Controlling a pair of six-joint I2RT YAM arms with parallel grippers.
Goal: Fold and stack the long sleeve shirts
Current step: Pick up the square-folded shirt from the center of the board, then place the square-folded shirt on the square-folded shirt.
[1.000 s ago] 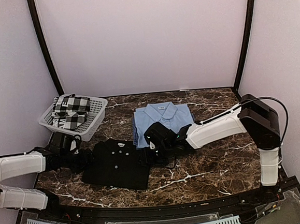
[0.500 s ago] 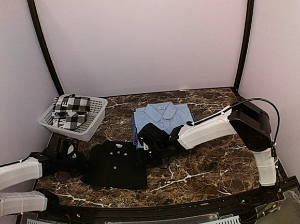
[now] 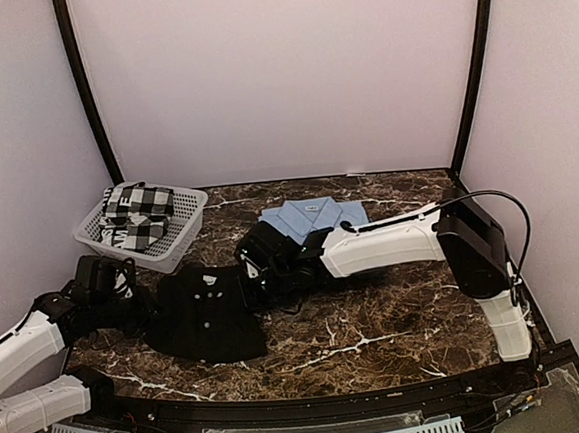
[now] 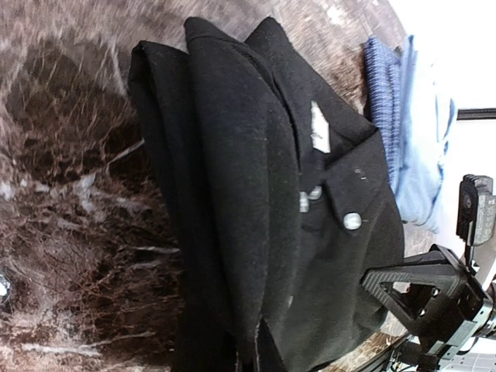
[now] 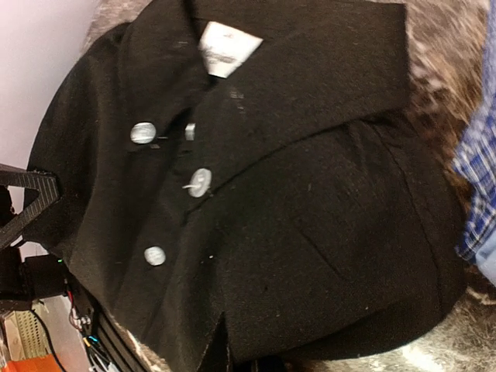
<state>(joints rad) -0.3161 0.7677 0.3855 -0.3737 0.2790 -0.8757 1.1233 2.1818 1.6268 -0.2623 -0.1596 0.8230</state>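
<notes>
1 black shirt (image 3: 205, 318), pale grey buttons (image 5: 200, 182); 1 light blue shirt (image 3: 308, 216); black-white checked cloth (image 3: 139, 210); white basket (image 3: 179, 247); brown white-veined table (image 3: 397, 310).

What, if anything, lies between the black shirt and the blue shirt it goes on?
No loose item; only the right arm reaches across the near edge of the blue shirt toward the black shirt.

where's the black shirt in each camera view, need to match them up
Top external: the black shirt lies left of centre, toward the near edge.
Left wrist: the black shirt fills the middle of the picture, collar toward the upper right.
Right wrist: the black shirt fills most of the picture, collar at the top.
Shared landmark: the blue shirt, behind and to the right in the top view, at the right edge in both wrist views.
</notes>
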